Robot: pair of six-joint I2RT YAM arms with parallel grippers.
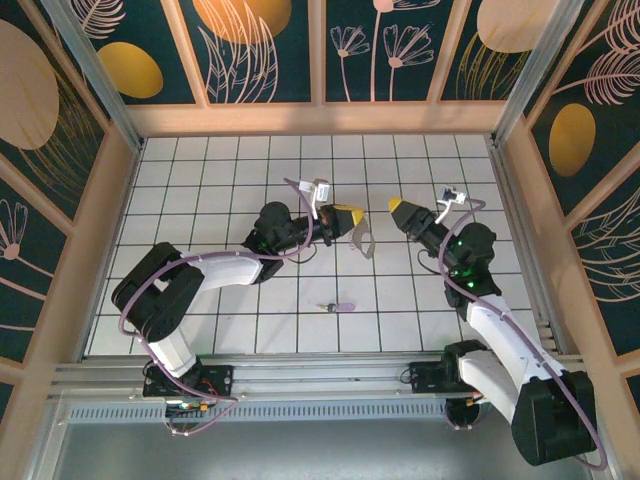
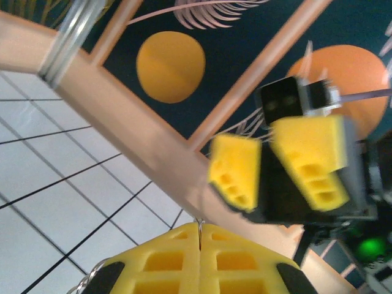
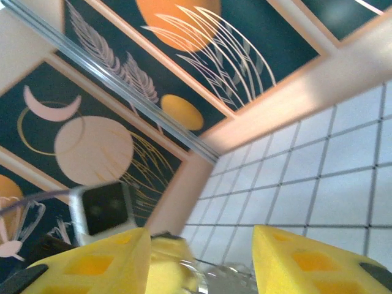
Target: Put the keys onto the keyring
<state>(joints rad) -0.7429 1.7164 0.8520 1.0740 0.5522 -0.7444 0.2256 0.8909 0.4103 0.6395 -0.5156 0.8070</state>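
The key (image 1: 338, 307), with a lilac head and a short dark shank, lies flat on a floor tile in front of both arms, apart from both grippers. My left gripper (image 1: 347, 216) (image 2: 201, 245) is raised above the floor and shut on the keyring (image 1: 363, 241), a thin wire loop hanging below its yellow fingers. In the left wrist view the ring's wire (image 2: 200, 229) sticks up from the seam between the closed pads. My right gripper (image 1: 399, 206) (image 3: 202, 263) faces it from the right, open, with nothing between its fingers. The keyring (image 3: 242, 278) shows as a blur just beyond its jaws.
The white tiled floor (image 1: 200, 190) is fenced by wooden rails (image 1: 320, 118) and patterned wall panels. Purple cables (image 1: 300, 195) loop over the left arm. The right gripper (image 2: 272, 184) hangs close in front of the left one.
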